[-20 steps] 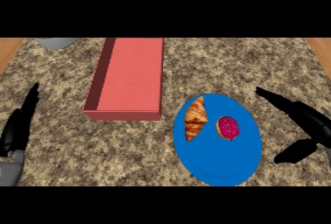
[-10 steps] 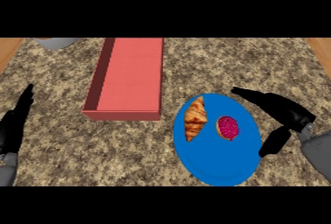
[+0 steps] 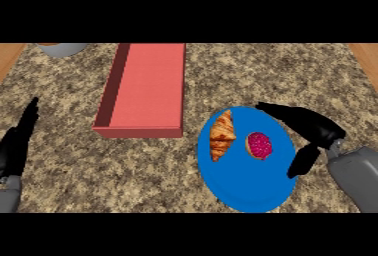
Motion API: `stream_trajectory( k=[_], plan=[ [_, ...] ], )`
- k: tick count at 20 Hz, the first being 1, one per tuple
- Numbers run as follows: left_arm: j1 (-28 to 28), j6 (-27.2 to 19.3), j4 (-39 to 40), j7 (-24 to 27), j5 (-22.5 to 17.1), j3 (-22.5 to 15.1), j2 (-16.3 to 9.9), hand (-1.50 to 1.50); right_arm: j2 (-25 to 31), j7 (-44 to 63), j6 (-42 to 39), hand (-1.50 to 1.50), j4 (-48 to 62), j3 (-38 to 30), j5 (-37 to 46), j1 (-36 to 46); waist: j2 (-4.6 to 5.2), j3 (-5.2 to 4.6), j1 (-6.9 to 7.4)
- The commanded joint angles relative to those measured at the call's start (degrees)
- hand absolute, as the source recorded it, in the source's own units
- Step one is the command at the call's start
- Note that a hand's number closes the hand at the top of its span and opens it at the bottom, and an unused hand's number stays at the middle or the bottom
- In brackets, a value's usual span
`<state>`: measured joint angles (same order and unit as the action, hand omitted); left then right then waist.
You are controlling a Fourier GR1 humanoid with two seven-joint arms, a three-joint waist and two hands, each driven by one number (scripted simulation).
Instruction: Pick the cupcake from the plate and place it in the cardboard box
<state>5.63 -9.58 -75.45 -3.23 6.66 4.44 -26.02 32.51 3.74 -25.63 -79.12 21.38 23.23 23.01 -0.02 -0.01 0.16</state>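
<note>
1. The right hand (image 3: 314, 131) has moved in from the counter's (image 3: 148, 170) right edge over the last second; it now overhangs the right rim of the blue plate (image 3: 251, 192), fingers and thumb spread apart, holding nothing.
2. The cupcake (image 3: 258, 145) sits on the plate's right half, just beside the spread thumb, untouched; the approach looks nearly done, with closing round it the likely next step.
3. A croissant (image 3: 222, 135) lies on the plate's left half.
4. The left hand (image 3: 16, 145) rests at the counter's left edge, fingers straight.
5. The reddish cardboard box (image 3: 144, 92) lies open toward the far edge; its far end is cut off, as is a grey object (image 3: 63, 48) at the far-left corner.
</note>
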Motion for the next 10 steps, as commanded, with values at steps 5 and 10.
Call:
stream_trajectory(
  k=[5, 10],
  plan=[
    [1.0, 0.2, -2.3, -2.5, 3.1, 1.0, 2.2, 0.00, -6.9, 0.1, -3.2, -1.50, -3.8, -3.1, 2.8, -2.4, -0.04, 0.01, -0.12],
    [-2.2, 1.0, -4.0, -0.8, 4.3, 1.5, 4.1, 0.00, -7.6, -3.5, -6.5, -1.50, -5.1, -5.6, 4.7, -3.6, -0.02, 0.02, -0.02]
  ],
)
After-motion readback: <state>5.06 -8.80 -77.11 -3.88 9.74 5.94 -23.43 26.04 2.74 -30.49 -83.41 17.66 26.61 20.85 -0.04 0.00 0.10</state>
